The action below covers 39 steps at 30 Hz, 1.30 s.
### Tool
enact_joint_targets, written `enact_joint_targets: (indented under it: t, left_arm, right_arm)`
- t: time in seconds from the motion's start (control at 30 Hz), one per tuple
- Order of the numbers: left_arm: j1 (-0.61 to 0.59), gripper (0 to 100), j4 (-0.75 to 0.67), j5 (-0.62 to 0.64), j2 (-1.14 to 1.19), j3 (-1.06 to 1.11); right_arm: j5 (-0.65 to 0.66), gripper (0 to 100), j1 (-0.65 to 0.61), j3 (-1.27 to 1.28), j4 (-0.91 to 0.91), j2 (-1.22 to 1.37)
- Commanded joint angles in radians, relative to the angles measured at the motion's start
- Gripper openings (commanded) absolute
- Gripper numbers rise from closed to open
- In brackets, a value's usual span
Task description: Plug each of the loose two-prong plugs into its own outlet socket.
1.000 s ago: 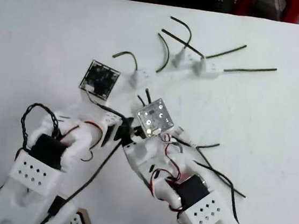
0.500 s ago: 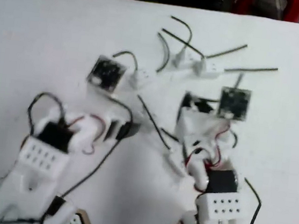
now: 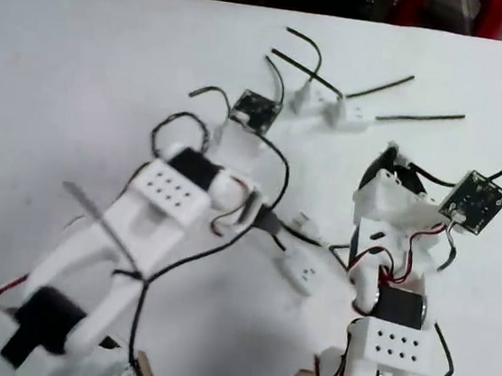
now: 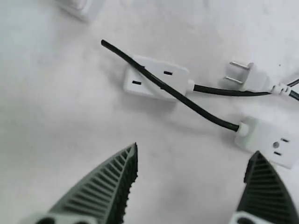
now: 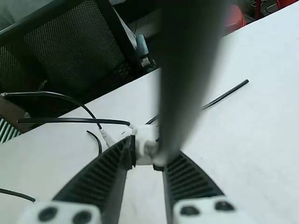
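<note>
Right fingers (image 5: 110,172) are almost closed, pinching the held plug (image 5: 144,145). It's a white body and reads as a plug, though I can't see the prongs. Its black cord (image 5: 187,70) runs up right past the camera. From above, the right arm (image 3: 388,258) sits on the right side of the tabletop (image 3: 85,51) with its wrist up, close to the sockets at the back of the table. Left fingers (image 4: 110,186) are wide open, holding nothing, hovering over the tabletop. Just ahead of their tips a white socket (image 4: 156,80) lies flat, slots facing up, with a stray cord end (image 4: 140,67) draped across its face. The socket's long axis runs roughly parallel to the line between the two left fingers. As it lies, they'd close on its ends, not its sides, so it probably needs a wrist turn. A loose plug (image 4: 250,78) lies just past the socket's cord end, prongs pointing back toward it, near but not touching. A second socket (image 4: 273,140) sits just beside one left fingertip. My read is that the left arm is the nearer one to this group. The right arm has a plug in hand but needs a long swing over. That stray cord looks likely to foul insertion unless it's cleared first.
</note>
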Motion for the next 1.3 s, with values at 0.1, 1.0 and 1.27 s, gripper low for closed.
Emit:
enact_joint_targets:
  t: [0.1,1.0,1.27]
  left_arm:
    - [0.039,35,0.008,0.083,0.188,-0.152]
    - [-0.143,2,0.203,-0.150,0.283,-0.322]
    - [-0.117,19,0.226,-0.423,0.180,-0.324]
  right_arm:
    - [-0.008,1.8,0.008,-0.012,-0.018,-0.013]
    - [-0.008,1.8,0.008,-0.011,-0.012,-0.013]
    - [-0.008,1.8,0.013,-0.011,-0.016,-0.016]
